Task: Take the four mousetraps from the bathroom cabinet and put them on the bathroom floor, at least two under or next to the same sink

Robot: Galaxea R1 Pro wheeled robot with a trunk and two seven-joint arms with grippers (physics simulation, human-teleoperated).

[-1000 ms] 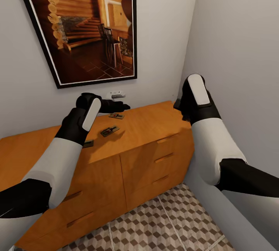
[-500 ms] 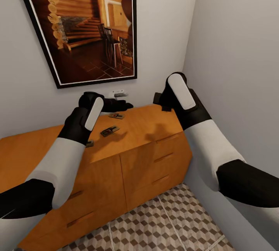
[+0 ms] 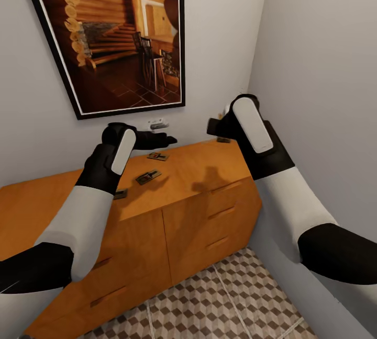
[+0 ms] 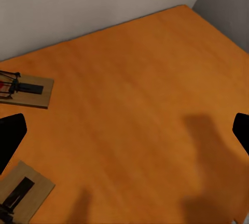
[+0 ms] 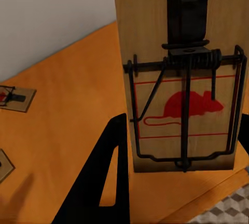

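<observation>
The bathroom floor (image 3: 209, 302), tiled in a brown and beige cube print, lies in front of the cabinet (image 3: 173, 213), whose drawer fronts face the robot.

Above the cabinet's right end the right tool (image 3: 219, 126) hangs in the air, clenched on a mousetrap (image 5: 181, 73). The right wrist view shows that trap close up, its tan board standing between the fingers (image 5: 101, 182), with the red mouse print and dark wire frame facing the camera. Compared with a second ago, the right arm has swung inward from beside the side wall and risen. In the last half second it drew slightly back toward that wall, and its shadow (image 3: 209, 177) stays on the cabinet's surface below it.

The left tool (image 3: 165, 140) hovers over the cabinet's back edge, near the wall. Its fingertips (image 4: 10, 138) are spread apart, with nothing between them. It has barely moved since the earlier pictures.

Three more mousetraps rest on the cabinet's surface. One (image 3: 120, 193) is by the left forearm, and one (image 3: 148, 176) is further along. One (image 3: 157, 156) lies just below the left tool, and none of them has moved.

Behind the cabinet, a framed picture (image 3: 112, 35) of a log-cabin interior hangs on the wall.
</observation>
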